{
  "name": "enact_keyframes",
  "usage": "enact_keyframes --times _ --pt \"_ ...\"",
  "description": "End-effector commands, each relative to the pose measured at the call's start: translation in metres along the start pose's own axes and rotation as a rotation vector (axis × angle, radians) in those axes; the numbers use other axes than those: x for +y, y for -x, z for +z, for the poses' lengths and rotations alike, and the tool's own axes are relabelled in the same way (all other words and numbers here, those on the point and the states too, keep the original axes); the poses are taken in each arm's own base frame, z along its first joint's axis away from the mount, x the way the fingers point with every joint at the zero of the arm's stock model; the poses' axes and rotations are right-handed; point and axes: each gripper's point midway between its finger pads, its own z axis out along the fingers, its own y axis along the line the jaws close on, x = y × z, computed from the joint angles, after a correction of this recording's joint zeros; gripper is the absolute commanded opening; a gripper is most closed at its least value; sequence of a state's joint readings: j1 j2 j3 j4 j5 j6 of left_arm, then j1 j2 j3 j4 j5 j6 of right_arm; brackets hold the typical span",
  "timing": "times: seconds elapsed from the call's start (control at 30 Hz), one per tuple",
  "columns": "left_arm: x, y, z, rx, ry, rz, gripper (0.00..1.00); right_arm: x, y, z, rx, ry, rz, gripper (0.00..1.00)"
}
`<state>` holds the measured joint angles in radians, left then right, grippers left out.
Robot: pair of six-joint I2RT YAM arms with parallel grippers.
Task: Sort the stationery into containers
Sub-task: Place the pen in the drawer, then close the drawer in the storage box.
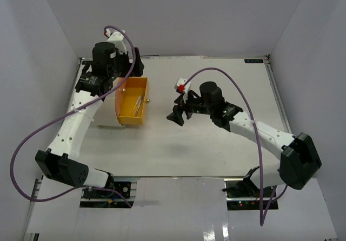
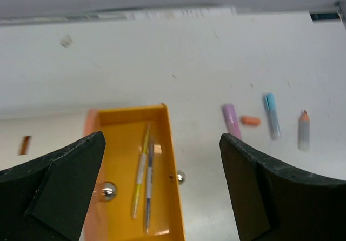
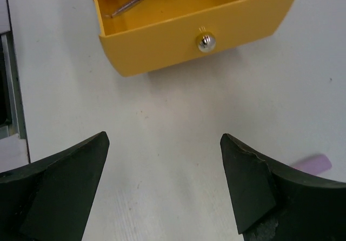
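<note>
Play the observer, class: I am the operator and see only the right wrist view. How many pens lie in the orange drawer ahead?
Observer: Two. A yellow pen and a grey pen lie side by side along the orange drawer.
Operator: Is anything loose besides the pink marker at my edge?
Observer: Yes. Beyond it on the table lie a short orange piece, a light blue marker and a white marker with an orange tip.

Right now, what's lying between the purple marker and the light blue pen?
A short orange marker lies between the purple marker and the light blue pen. It shows in the left wrist view.
</note>
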<state>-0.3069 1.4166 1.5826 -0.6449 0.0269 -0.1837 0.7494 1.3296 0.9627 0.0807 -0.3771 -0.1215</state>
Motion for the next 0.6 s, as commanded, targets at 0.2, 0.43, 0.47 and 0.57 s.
enact_keyframes --times 0.2,0.43,0.47,0.57 --pt "0.108 0.043 -0.038 -0.302 0.323 -0.103 0.98 -0.01 0.029 0.077 -0.092 0.258 -0.163 0.92" --pt "0.13 0.017 -0.022 -0.308 0.305 -0.113 0.98 -0.022 0.02 0.117 -0.082 0.316 -0.171 0.95" --pt "0.131 0.013 -0.02 -0.305 0.306 -0.112 0.98 -0.023 0.021 0.121 -0.089 0.323 -0.176 0.95" --pt "0.133 -0.002 -0.012 -0.276 0.302 -0.114 0.98 -0.024 0.016 0.136 -0.094 0.351 -0.176 0.95"
